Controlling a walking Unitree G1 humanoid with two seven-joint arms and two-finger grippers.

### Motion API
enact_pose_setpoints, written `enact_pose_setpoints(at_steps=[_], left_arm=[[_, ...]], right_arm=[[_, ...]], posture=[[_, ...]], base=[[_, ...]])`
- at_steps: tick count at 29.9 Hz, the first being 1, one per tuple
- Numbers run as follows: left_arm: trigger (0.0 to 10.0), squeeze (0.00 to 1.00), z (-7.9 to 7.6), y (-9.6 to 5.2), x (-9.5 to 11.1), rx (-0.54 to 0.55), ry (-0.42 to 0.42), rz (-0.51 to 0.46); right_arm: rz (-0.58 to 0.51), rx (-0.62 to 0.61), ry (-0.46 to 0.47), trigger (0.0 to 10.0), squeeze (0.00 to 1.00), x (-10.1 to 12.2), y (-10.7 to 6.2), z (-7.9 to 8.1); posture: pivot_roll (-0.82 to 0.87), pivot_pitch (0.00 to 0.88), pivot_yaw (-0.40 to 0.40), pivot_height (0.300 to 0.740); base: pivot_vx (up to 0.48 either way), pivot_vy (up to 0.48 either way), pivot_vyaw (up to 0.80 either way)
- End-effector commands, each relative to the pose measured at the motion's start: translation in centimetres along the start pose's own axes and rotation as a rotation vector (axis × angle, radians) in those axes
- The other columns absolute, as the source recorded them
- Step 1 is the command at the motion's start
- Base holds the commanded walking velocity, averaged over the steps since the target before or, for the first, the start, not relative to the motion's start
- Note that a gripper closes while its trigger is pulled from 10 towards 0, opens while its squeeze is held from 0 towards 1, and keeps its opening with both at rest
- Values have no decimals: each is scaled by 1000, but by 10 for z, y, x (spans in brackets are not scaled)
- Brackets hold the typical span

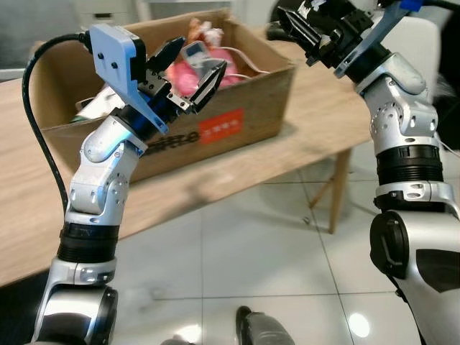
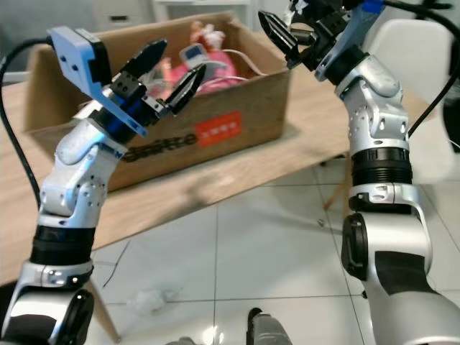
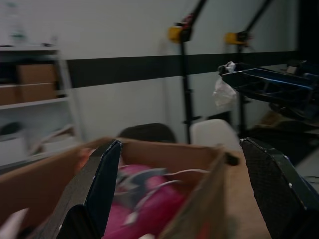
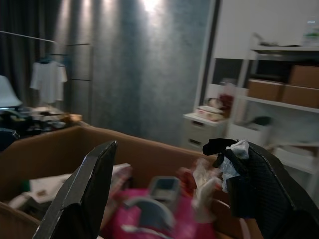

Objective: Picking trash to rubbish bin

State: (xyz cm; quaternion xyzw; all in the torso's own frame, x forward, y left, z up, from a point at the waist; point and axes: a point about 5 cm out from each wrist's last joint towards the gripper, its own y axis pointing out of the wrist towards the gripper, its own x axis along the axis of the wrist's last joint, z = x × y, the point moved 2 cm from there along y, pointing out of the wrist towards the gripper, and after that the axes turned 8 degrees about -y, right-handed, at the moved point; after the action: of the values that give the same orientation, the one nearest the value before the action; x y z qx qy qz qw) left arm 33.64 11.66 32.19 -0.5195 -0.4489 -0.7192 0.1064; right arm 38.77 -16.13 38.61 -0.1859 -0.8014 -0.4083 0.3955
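A cardboard box [image 1: 237,122] serves as the bin and stands on a wooden table [image 1: 316,122], holding pink packaging [image 1: 188,72] and other rubbish. My left gripper [image 1: 194,61] hovers open over the box's front wall with nothing between its fingers. My right gripper [image 2: 287,32] is raised to the right of the box, its fingers spread wide. A small white crumpled scrap [image 4: 234,152] clings to the tip of one right finger; the same scrap [image 3: 224,92] also appears in the left wrist view.
A white crumpled piece [image 2: 147,298] lies on the tiled floor near the table's front edge. A white chair [image 2: 410,43] stands behind the table on the right. A table leg [image 1: 336,190] comes down at the right.
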Motion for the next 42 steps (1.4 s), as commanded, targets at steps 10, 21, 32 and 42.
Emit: enact_pose_setpoints(at_steps=[10,21,32,42], left_arm=[[10000,0,-4,9,-5,23,4,9],[10000,0,-15,14,-15,-1,-52,35],[10000,0,-15,15,-17,14,-74,28],[10000,0,-12,18,-16,43,-82,15]], right_arm=[[12,-9,-2,10000,0,-2,-5,-3],[26,-59,-3,10000,0,-2,-6,-9],[42,-65,-13,10000,0,-5,-9,-9],[62,-64,-14,10000,0,-9,-10,-8]], posture=[[-62,113,21,740],[-70,108,24,740],[-72,114,26,740],[-70,123,29,740]], base=[[0,0,786],[0,-418,0],[0,-382,0],[0,0,0]])
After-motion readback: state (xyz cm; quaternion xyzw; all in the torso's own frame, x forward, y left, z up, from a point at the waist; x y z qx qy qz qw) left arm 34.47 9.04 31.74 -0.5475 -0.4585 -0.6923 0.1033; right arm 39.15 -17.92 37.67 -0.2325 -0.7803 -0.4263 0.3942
